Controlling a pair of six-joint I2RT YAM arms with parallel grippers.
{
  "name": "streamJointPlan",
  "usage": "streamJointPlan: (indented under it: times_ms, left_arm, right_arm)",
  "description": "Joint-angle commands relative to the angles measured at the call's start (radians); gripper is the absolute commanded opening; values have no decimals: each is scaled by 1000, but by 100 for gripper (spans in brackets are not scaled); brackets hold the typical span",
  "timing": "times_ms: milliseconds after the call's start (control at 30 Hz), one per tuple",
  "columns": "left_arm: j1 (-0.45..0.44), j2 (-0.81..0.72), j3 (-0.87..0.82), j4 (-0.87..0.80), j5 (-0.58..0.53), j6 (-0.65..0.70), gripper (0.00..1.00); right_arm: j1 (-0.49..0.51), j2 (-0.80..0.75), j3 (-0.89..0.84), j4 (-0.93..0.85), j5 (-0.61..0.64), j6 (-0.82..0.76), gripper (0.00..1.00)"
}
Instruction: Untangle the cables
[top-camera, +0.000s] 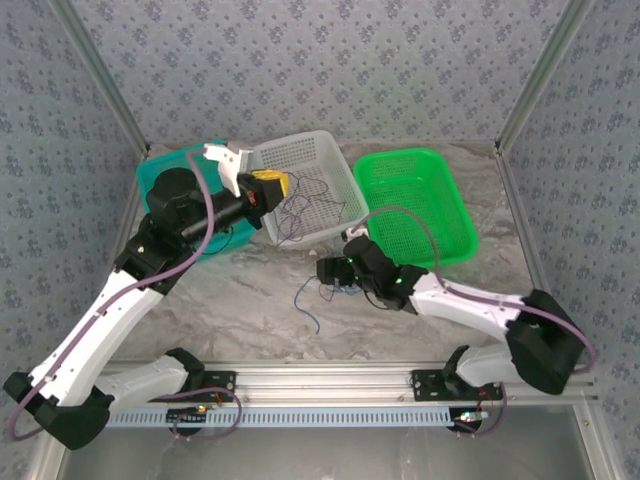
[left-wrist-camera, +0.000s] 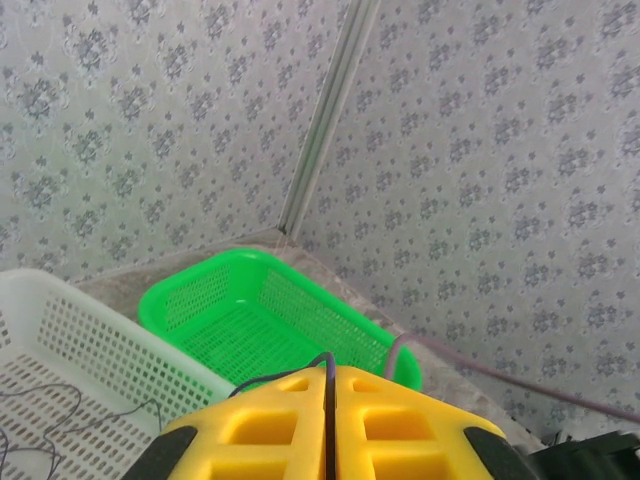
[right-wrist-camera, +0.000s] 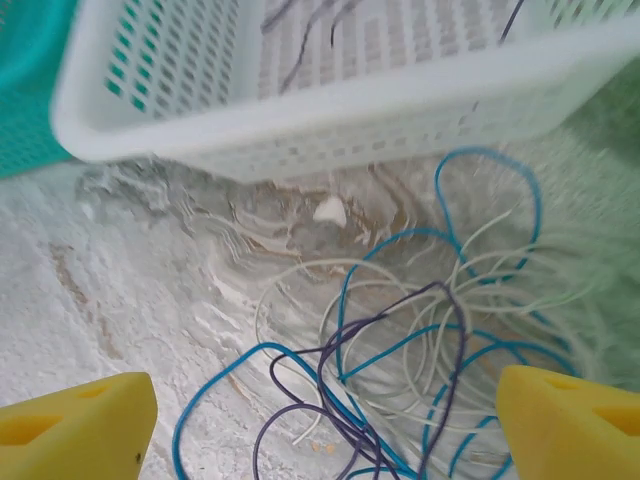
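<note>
On the table just in front of the white basket (right-wrist-camera: 350, 100) lies a tangle of blue, dark purple and cream cables (right-wrist-camera: 420, 340). My right gripper (right-wrist-camera: 325, 400) hovers low over it, open, its yellow fingertips (right-wrist-camera: 90, 425) on either side of the loops. From above, the right gripper (top-camera: 332, 270) sits at the tangle, and a blue cable end (top-camera: 306, 300) trails toward the near edge. My left gripper (left-wrist-camera: 330, 385) is raised over the white basket's (top-camera: 300, 150) left rim, shut on a dark purple cable (left-wrist-camera: 330, 368). Dark cables (top-camera: 305, 205) hang from the left gripper (top-camera: 270, 185) into that basket.
A green basket (top-camera: 415, 200) stands right of the white one, and a teal basket (top-camera: 165, 165) stands left, partly under the left arm. The green basket (left-wrist-camera: 250, 320) holds nothing. Patterned walls close in the back and sides.
</note>
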Motion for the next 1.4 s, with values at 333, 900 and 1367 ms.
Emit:
streamJointPlan:
  times_ms: [333,900,1367]
  left_arm:
    - [16,38,-16,23,44,8,10]
    - [15,64,-41,62,60,-2,10]
    - [12,70,-41,89,70,-10,10]
  right_arm:
    - [-88,-163,179,-56,-137,-113,90]
    - [-153,-91,229,32,-416,-8,89]
    - [-153,61,318,31,-478,-12,65]
